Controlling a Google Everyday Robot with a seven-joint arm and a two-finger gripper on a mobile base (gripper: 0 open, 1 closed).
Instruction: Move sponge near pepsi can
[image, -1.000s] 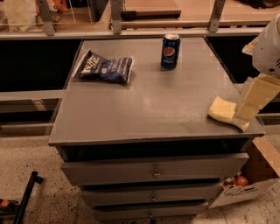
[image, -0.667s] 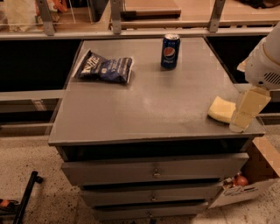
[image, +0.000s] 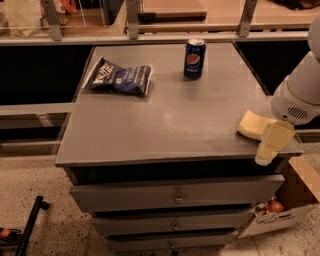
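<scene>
Gripper (image: 271, 146), jaws open, hangs by the sponge (image: 251, 125) at the tabletop (image: 175, 115) corner; a stray nudge could push it off.

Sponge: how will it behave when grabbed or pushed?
Likely soft and light: the sponge looks like foam. Lying flat, it shouldn't roll. It sits near the table edge, beside the gripper, so a stray push might drop it.

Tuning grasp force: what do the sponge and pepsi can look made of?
Sponge: looks like soft foam, pale yellow, matte, rounded edges. Pepsi can: probably metal, glossy blue print, silver top. End effector is at the sponge's near-right edge.
</scene>
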